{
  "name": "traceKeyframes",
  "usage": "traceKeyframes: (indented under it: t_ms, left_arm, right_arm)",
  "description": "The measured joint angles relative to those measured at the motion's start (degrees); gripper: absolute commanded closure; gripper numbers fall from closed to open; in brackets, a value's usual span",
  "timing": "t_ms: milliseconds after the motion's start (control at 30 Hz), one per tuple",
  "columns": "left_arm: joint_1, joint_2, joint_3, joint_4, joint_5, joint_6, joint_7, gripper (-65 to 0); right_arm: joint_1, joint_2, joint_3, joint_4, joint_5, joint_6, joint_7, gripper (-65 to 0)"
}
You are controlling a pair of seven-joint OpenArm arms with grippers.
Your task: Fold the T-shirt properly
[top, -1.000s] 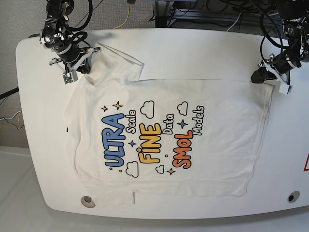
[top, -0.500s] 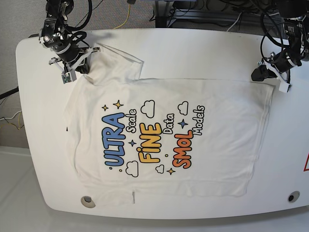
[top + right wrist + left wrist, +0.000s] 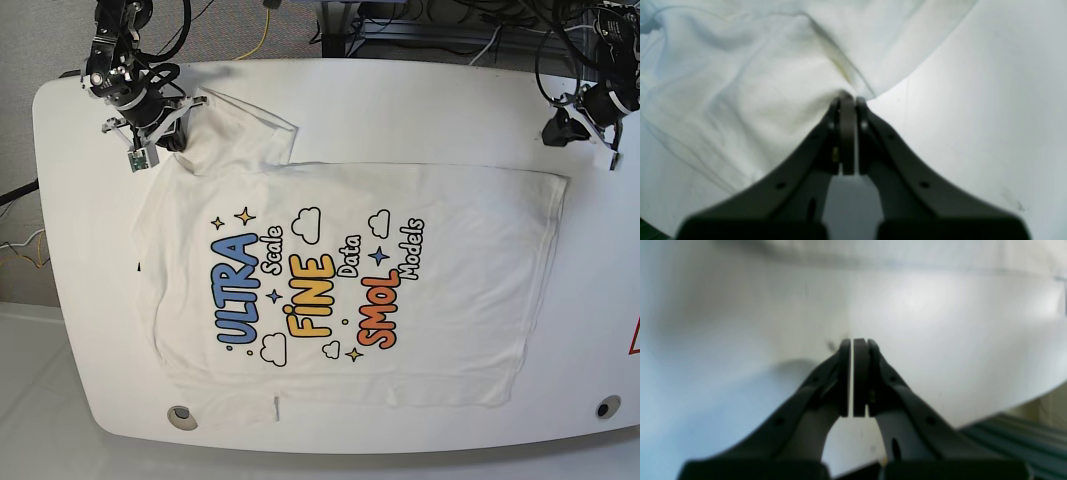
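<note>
White cotton T-shirt (image 3: 340, 280), print up, lies flat with soft wrinkles on the glossy rounded table (image 3: 400, 110). Right tool (image 3: 847, 100) is clamped on a bunched sleeve; left tool (image 3: 853, 341) is closed on nothing, above bare table.

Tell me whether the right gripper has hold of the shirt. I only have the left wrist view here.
Observer: Yes. The right gripper is shut on a bunched fold of the T-shirt, up by a sleeve.
Operator: And where does my left gripper sit relative to the shirt?
Observer: In the base view the left gripper is off the cloth, over bare table beyond the hem corner, shut on nothing.
Operator: Is the print facing up?
Observer: Yes, the print faces up and the body lies mostly flat.
</note>
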Motion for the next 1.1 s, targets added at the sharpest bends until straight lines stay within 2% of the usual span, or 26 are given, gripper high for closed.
traceKeyframes:
  t_ms: [167,367,533,600,733,967,1000,1100]
  left_arm:
    - [-1.4,0.0,-0.8,0.1,0.0,0.0,1.1,0.0]
    - [-2.8,-0.3,0.3,-0.8,1.6,0.0,1.7,-12.7]
    - [-4.2,-0.8,0.4,-0.3,1.6,-0.1,-0.5,-24.8]
    - [-4.5,-1.0,0.4,-0.1,3.0,-0.2,-1.1,-26.4]
    - [-4.7,-0.9,0.7,0.2,5.9,0.1,-1.5,-27.7]
    - [-5.5,-0.3,1.7,0.3,9.1,4.3,-1.6,-26.5]
    - [-5.6,-0.5,2.4,0.1,9.0,5.9,-2.0,-26.2]
    - [-5.8,-0.5,3.0,-0.4,9.2,6.2,-1.9,-25.5]
  right_arm:
    - [0.3,0.0,0.0,0.0,0.0,0.0,-0.1,0.0]
    - [0.3,0.0,-0.1,0.0,-0.1,0.0,-0.1,0.0]
    - [0.3,0.0,-0.1,0.0,-0.3,0.0,0.0,0.0]
    - [0.3,0.0,-0.1,0.0,-0.3,0.0,0.0,0.0]
    - [0.1,0.0,-0.1,0.0,-0.2,0.0,0.0,0.0]
    - [0.2,0.0,-0.1,0.0,-0.1,0.0,0.0,0.0]
    - [0.2,0.0,-0.1,0.0,-0.1,-0.1,0.0,0.0]
    - [0.3,0.0,-0.1,0.0,-0.3,-0.1,0.0,0.0]
